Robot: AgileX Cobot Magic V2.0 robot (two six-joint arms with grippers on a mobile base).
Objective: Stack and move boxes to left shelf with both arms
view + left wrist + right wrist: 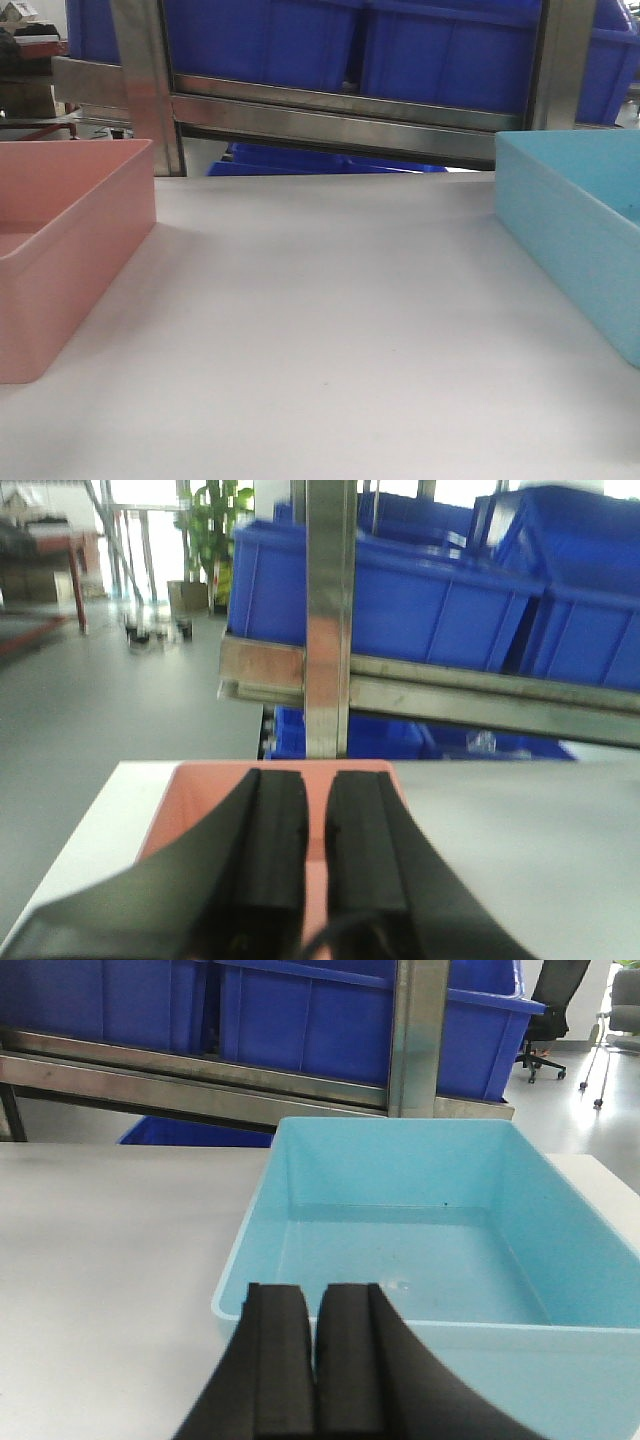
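- Front view: the pink box (70, 250) sits at the left of the white counter (320, 330), the blue box (575, 225) at the right, well apart.
- Left wrist view: the left hand (315, 850) hangs over the pink box, fingers narrow, holding nothing.
- Right wrist view: the right hand (315, 1360) is nearly closed at the blue box's near rim, empty.
- Dark blue crates (400, 50) fill the steel rack (340, 110) behind.

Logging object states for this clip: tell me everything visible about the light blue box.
The light blue box is a rectangular, smooth plastic-looking tub with a rolled rim, upright and empty apart from a tiny dark speck on its far inner wall. It sits flat on the white table at its right side, apart from the pink box. The right tool sits at its near rim; contact cannot be told.
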